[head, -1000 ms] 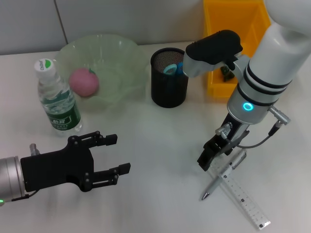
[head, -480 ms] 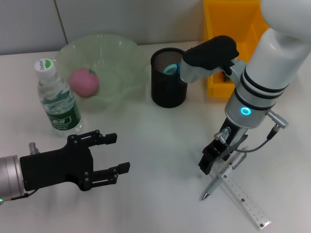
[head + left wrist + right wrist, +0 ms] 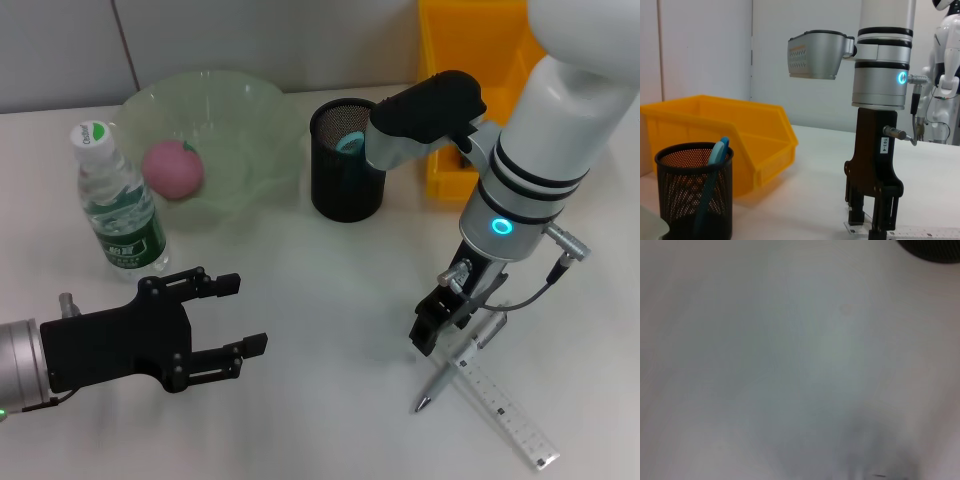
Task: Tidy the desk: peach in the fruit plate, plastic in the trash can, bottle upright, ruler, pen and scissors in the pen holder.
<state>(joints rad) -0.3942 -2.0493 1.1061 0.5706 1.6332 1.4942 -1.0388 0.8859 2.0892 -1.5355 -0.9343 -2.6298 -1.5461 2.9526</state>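
Observation:
My right gripper [image 3: 428,335] points straight down at the table, its tips at the far end of the clear ruler [image 3: 500,405], beside the silver pen [image 3: 455,365] that crosses it. In the left wrist view a narrow gap shows between the fingers [image 3: 879,220], with nothing in it. My left gripper [image 3: 225,320] hovers open at the front left. The pink peach [image 3: 172,168] lies in the green fruit plate [image 3: 245,110]. The bottle [image 3: 115,205] stands upright. A blue scissors handle [image 3: 350,143] sticks out of the black mesh pen holder [image 3: 347,185]. The bottle is plastic.
The yellow trash bin [image 3: 445,95] stands behind the pen holder at the back right, with a small dark thing [image 3: 465,150] inside. The right arm's camera housing [image 3: 430,105] hangs above the pen holder. White tabletop lies between the two grippers.
The right arm has drifted slightly to the left, with its gripper staying low at the ruler's end. The left arm and the pen have not moved; the ruler has shifted slightly to the right.

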